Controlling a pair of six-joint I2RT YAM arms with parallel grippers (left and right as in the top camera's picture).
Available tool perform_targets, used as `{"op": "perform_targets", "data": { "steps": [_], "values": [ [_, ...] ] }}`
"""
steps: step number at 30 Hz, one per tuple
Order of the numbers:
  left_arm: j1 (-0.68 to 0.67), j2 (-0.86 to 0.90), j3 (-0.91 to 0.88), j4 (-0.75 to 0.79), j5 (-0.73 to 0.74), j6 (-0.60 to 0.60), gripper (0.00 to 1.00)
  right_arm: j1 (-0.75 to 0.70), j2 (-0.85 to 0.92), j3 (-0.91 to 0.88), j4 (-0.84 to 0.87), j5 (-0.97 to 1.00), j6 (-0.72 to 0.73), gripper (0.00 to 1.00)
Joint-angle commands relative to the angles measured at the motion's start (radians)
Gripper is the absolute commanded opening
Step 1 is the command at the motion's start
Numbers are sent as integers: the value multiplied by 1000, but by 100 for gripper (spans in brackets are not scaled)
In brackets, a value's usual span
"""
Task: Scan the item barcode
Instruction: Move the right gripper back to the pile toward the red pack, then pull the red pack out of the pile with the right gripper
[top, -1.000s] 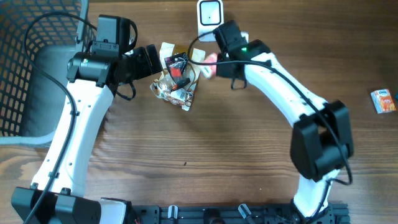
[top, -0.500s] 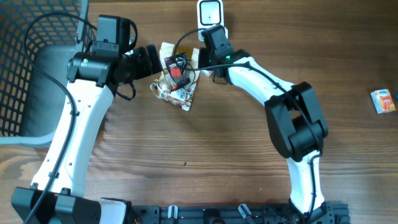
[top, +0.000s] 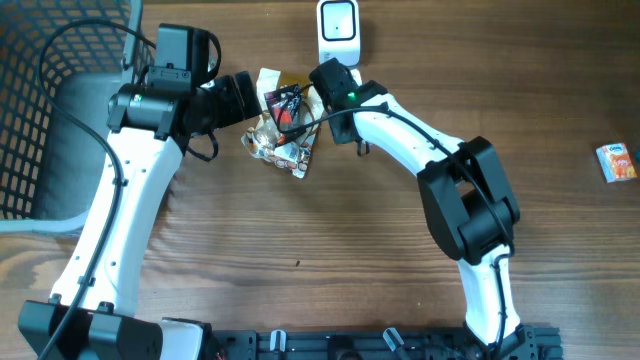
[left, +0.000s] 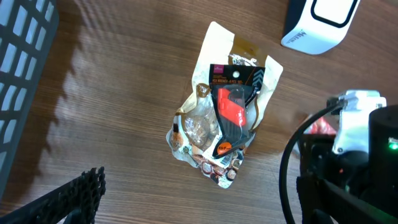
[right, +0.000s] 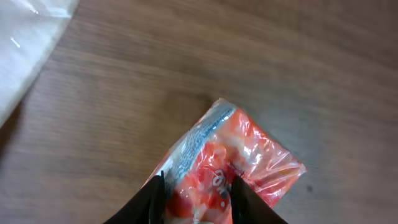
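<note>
Right arm (top: 405, 135): has swung left over the surface (top: 300, 230). Its wrist was level with the foot of the scanner (top: 338, 20) a second ago and now sits against the heap of packets (top: 283, 140).
Right elbow (top: 470, 200): drawn in toward the middle, with the arm folded tighter.
Red packet (right: 239, 158): lay exposed beside the wrist in the overhead view a second ago. The wrist now covers it there, and it sits between the fingers of the right pincer (right: 194, 196).

Wood-grain worktop (top: 330, 230). At its left edge, a grey plastic basket (top: 25, 150) with nothing in view inside. Far right, well apart from it, a small orange carton (top: 616, 161) lying flat.
</note>
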Motion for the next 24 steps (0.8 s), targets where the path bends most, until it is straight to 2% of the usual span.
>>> {"op": "perform_targets", "data": {
  "steps": [1,3,5,7,9,12,17,20,22,24],
  "values": [
    [2,4,3,3,-6,-9,100,-2,0,-36,-90,1,-7,38],
    [2,4,3,3,-6,-9,100,-2,-46,-18,-136,1,5,41],
    [2,4,3,3,-6,-9,100,1,-89,-16,-158,-26,76,41],
    [2,4,3,3,-6,-9,100,1,-90,-17,-154,-129,104,41],
    [2,4,3,3,-6,-9,100,1,-89,-31,-161,-130,152,41],
    [2,4,3,3,-6,-9,100,1,-71,-37,-161,-130,183,34],
    [2,4,3,3,-6,-9,100,1,-69,-43,-203,32,229,26],
    [2,4,3,3,-6,-9,100,1,-69,-43,-213,33,229,25],
    [2,4,3,3,-6,-9,100,0,-69,-43,-213,37,229,19],
    [2,4,3,3,-6,-9,100,-1,-69,-43,-213,38,230,5]
  ]
}}
